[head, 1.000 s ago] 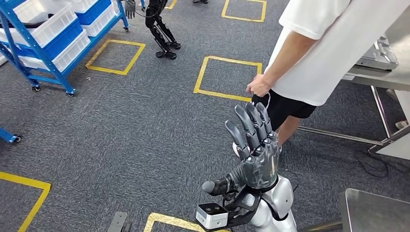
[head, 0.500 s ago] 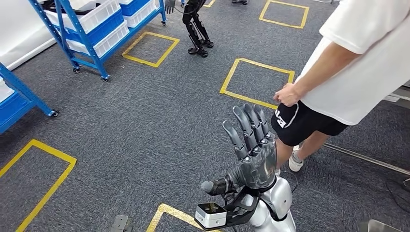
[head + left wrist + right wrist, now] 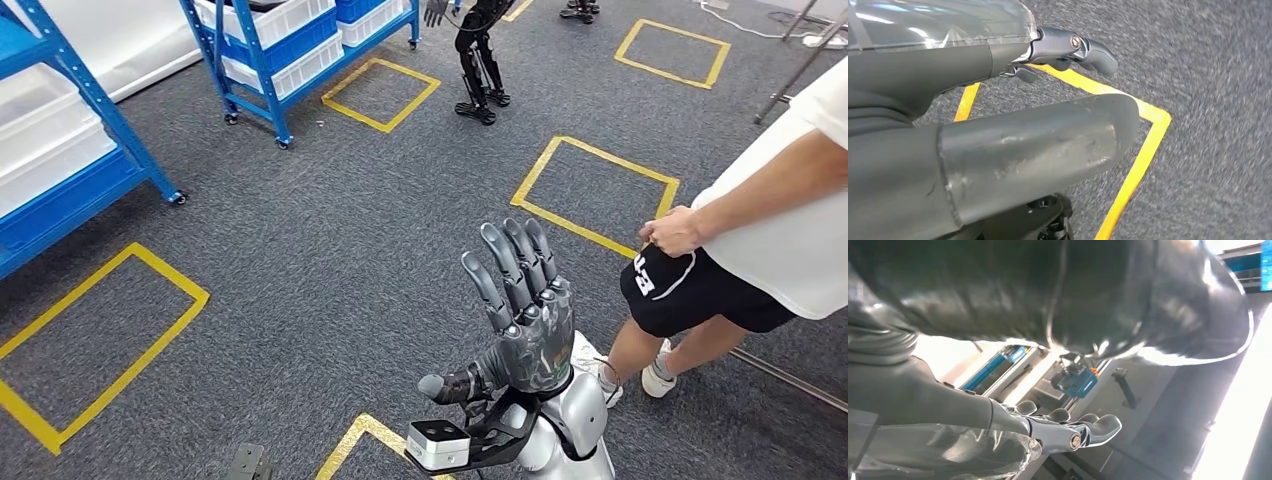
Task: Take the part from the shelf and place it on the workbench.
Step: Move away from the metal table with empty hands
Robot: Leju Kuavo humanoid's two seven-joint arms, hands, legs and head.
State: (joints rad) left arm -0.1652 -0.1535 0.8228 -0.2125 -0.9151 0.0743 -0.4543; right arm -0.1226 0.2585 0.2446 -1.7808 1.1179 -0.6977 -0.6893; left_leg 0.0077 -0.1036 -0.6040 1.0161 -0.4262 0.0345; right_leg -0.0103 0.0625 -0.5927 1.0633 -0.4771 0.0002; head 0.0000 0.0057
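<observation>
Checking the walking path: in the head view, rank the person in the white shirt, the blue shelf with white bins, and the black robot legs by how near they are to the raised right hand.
1. Person in the white shirt, just to the right of the raised right hand.
2. Black robot legs, straight ahead, across the grey carpet.
3. Blue shelf with white bins, ahead and to the left.
</observation>
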